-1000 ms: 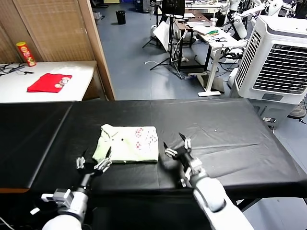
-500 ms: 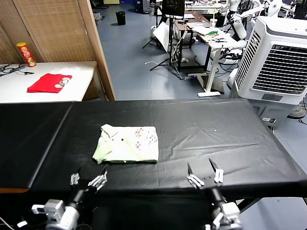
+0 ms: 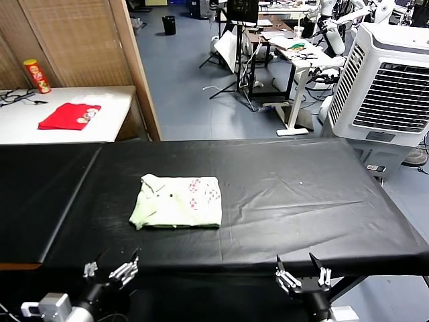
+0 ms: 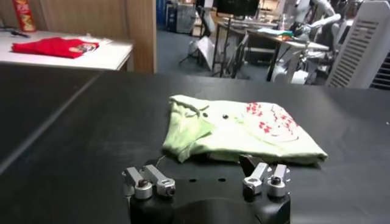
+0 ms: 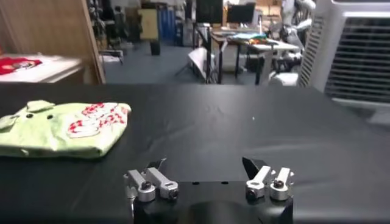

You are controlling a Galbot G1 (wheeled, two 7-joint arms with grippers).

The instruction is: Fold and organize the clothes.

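Your pale light-green short-sleeved cotton T-shirt (image 3: 177,202) lies folded into a compact, roughly rectangular bundle on the black cloth-covered table (image 3: 301,194), towards the left of its middle, with the reddish-pink printed patch (image 3: 202,190) facing up on the right half and the collar bunched at the far-left corner; to your eye the folding looks all but done, though the left edge is still rumpled and loose. Expect it to handle as light, soft, limp fabric: it will sag and unfold if you lift it by one layer, and it may slide easily on the smooth black cover, so if you need to tidy or shift it, pinch through all the layers at the near edge, one corner per side, rather than plucking at the top sheet. Your left gripper (image 3: 111,270) hovers well above the table at the table's near edge, just in front of the shirt's left corner, its fingers spread wide and holding nothing. Your right gripper (image 3: 303,276) likewise hovers above the table at the near edge, well apart from the shirt to the right, fingers wide and empty. Further off, a small bright red folded garment (image 3: 69,115) rests on the white side table (image 3: 60,134) at the far left; leave it alone
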